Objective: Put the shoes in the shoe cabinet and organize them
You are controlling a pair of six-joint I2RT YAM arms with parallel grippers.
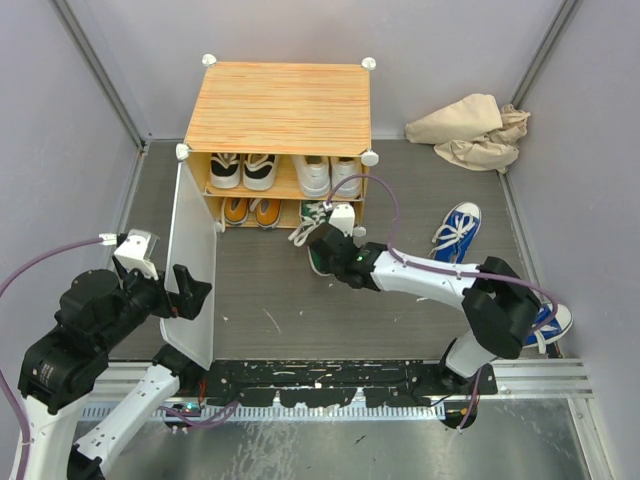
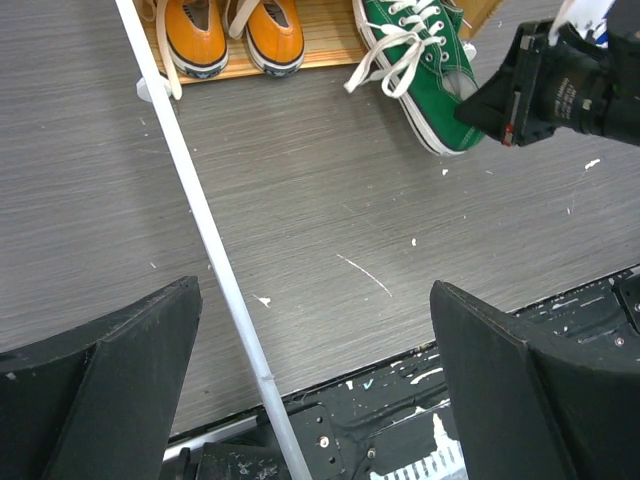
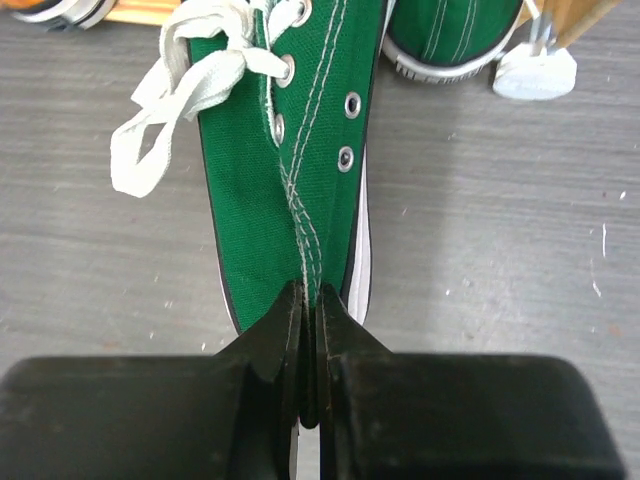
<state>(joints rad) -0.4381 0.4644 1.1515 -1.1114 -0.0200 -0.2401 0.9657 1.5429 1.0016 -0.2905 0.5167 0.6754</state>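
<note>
Shelved in cabinet (image 1: 280, 105): three pairs (image 1: 240, 170). Clamping green shoe (image 3: 290, 150) before cabinet with right gripper (image 3: 308, 310); left gripper (image 2: 312, 290) agape. Yet to shelve: blue shoes (image 1: 458, 228), right of cabinet.

The table (image 1: 270, 290) has a grey wood-grain top, marked with small white flecks (image 2: 365, 275) and scratches toward the near edge. A cabinet (image 1: 280, 105) stands at the middle of the far edge, its white door swung out toward the near left corner. Just in front of the cabinet's right half lies a green shoe (image 2: 420, 80), toe toward the cabinet. Right of it, apart, a blue shoe (image 1: 458, 232) lies with loose white laces. A second blue shoe (image 1: 548, 322) sits by the right edge, partly hidden. A crumpled beige cloth (image 1: 470, 130) fills the far right corner.
</note>
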